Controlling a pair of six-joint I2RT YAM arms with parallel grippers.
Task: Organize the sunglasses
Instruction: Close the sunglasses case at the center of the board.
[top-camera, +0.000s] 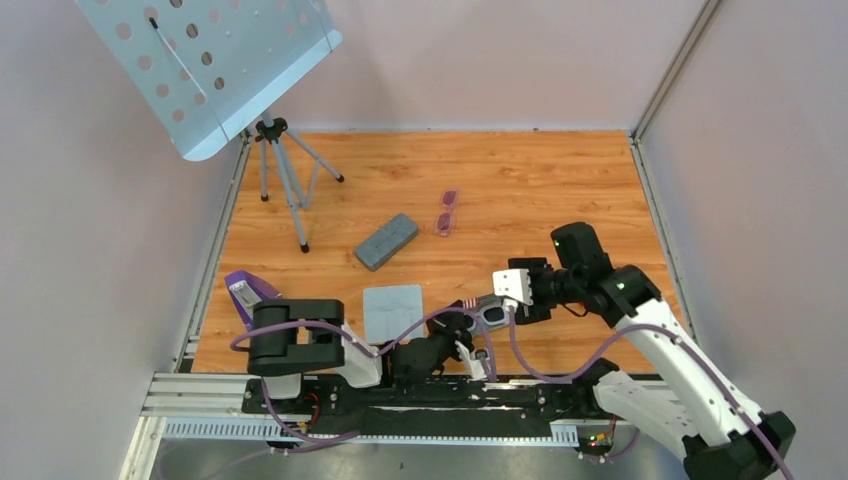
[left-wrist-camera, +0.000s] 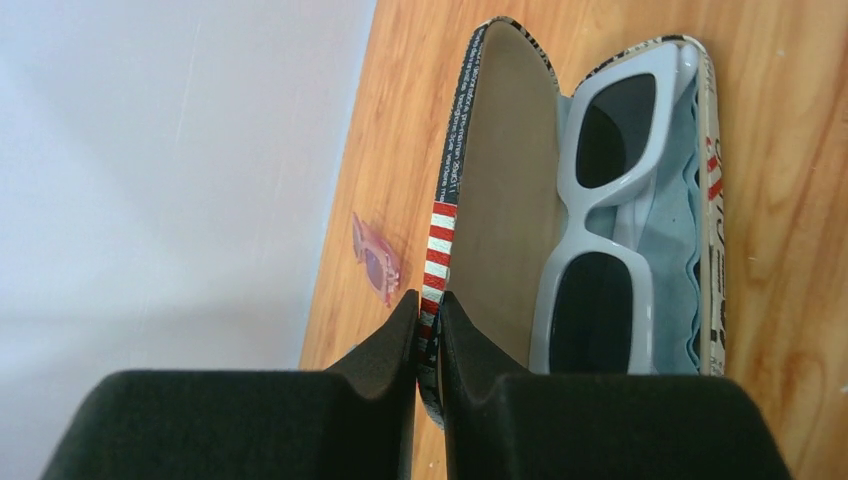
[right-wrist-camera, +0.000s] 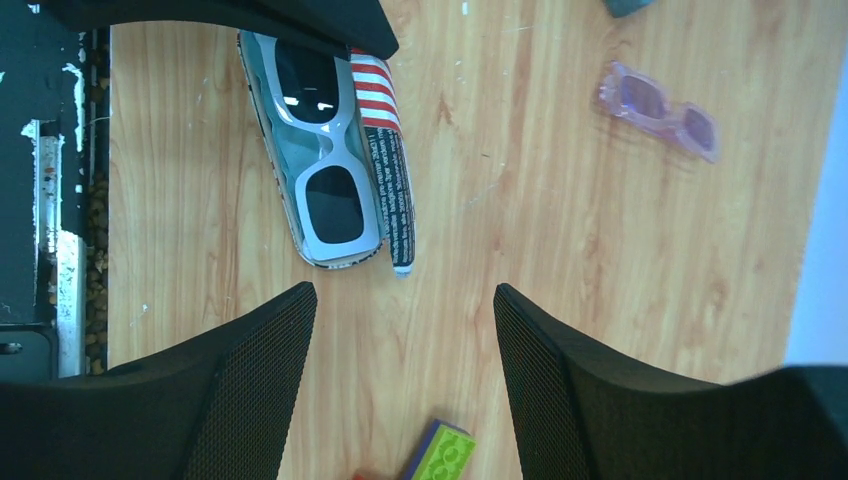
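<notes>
down at the near edge, the left gripper is pinched tight on the lid of the flag case, holding it open. inside the tray sits a pair of white glasses, dark lenses up, so this case looks filled and, by my read, wants closing. just beyond it the right gripper hovers over bare table, fingers spread wide, carrying nothing. a grey cloth lies flat just left of the flag case. further out, the grey case lies shut. near it to the right, not touching, the purple sunglasses lie alone on the wood, well apart from both arms. so the purple pair is not yet handled. next move, i'd judge: fold the lid down, then send the free right arm far forward, line its fingers across the thin frame and nip gently.
</notes>
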